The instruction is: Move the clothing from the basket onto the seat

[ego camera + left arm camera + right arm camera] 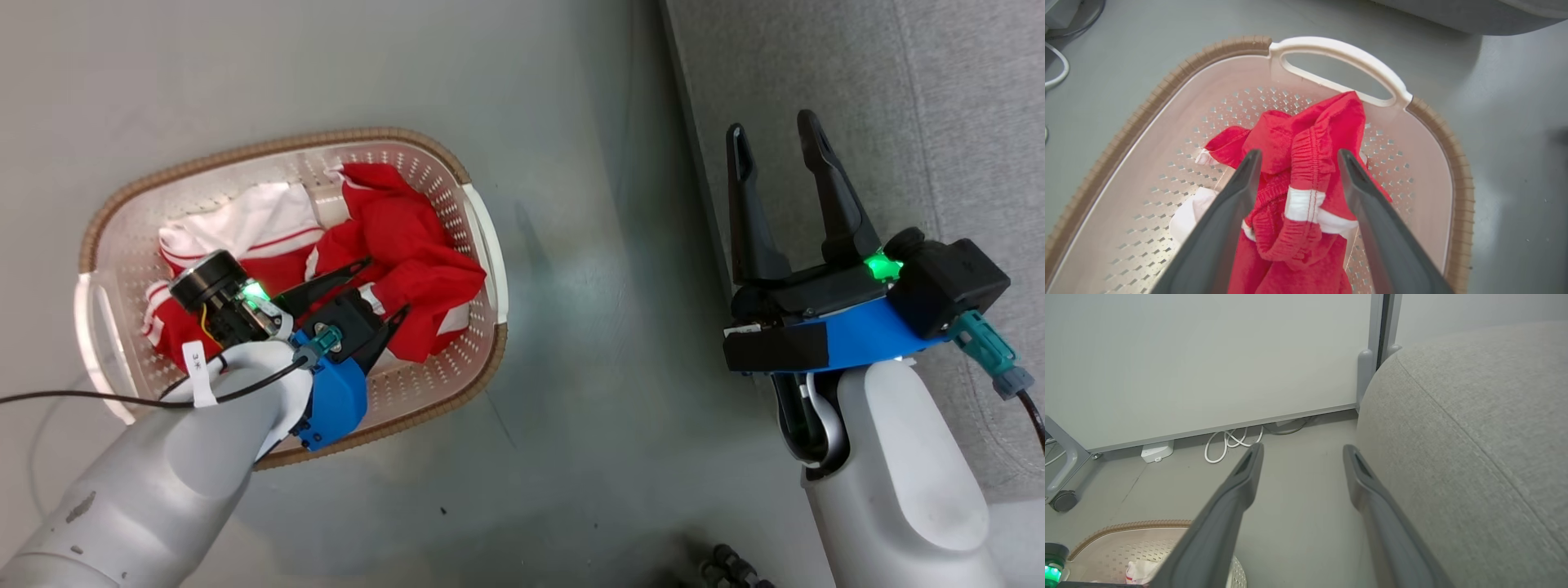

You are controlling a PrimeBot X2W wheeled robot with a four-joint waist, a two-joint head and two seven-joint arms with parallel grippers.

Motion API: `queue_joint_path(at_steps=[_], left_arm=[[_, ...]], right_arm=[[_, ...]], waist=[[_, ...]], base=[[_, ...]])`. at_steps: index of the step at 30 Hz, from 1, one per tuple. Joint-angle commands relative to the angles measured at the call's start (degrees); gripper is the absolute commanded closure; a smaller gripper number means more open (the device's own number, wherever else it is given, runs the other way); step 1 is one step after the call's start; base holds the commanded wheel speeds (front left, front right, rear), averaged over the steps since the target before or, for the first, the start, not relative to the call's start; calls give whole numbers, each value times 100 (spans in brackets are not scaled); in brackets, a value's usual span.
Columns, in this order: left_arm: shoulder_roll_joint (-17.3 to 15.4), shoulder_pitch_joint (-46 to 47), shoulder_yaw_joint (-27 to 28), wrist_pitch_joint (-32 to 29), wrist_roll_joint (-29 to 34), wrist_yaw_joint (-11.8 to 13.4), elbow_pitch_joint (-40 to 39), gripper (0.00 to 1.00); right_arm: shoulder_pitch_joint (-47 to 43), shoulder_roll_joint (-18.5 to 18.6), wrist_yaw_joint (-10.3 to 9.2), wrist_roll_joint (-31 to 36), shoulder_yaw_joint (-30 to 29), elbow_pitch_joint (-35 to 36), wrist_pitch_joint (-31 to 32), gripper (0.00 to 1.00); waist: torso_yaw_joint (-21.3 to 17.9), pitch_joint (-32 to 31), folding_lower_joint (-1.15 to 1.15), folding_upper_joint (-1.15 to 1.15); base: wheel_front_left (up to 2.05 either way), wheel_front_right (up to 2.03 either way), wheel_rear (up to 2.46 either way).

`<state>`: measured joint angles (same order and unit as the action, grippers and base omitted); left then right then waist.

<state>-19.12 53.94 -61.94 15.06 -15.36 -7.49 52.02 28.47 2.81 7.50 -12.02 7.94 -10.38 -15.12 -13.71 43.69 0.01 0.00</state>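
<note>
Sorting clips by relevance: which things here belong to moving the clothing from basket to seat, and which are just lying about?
Job in hand: red clothing, basket, grey seat, left hand (open, astride the clothing), right hand (open, empty).

Lying about: white cable, small white box, wheel.

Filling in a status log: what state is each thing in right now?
left end effector: open, straddling a fold of the clothing inside the basket.
right end effector: open, holding nothing, near the seat.
clothing: crumpled in the basket.
basket: upright on the floor.
seat: no clothing on the part shown.
</note>
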Motion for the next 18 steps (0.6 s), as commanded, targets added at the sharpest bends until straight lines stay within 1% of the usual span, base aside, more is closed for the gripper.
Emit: queue_joint_path(at_steps=[1, 6, 9, 18], left_arm=[[-47, 62, -62, 18, -31, 3, 43, 0], [-119, 374, -638, 18, -144, 3, 273, 0], [-159, 530, -848, 18, -207, 3, 431, 0], [-88, 879, -1107, 18, -194, 3, 609, 0]], right_arm=[[108, 14, -2, 42, 16, 29, -5, 0], [232, 14, -3, 63, 11, 85, -5, 0], [293, 14, -3, 102, 5, 117, -5, 0], [457, 14, -2, 169, -9, 217, -5, 0]], waist=[[-24, 127, -1, 0], [-57, 415, -1, 0], [-62, 584, -1, 0], [-25, 969, -1, 0]], base=[[0, 0, 0], [0, 0, 0], [0, 0, 0], [0, 0, 0]])
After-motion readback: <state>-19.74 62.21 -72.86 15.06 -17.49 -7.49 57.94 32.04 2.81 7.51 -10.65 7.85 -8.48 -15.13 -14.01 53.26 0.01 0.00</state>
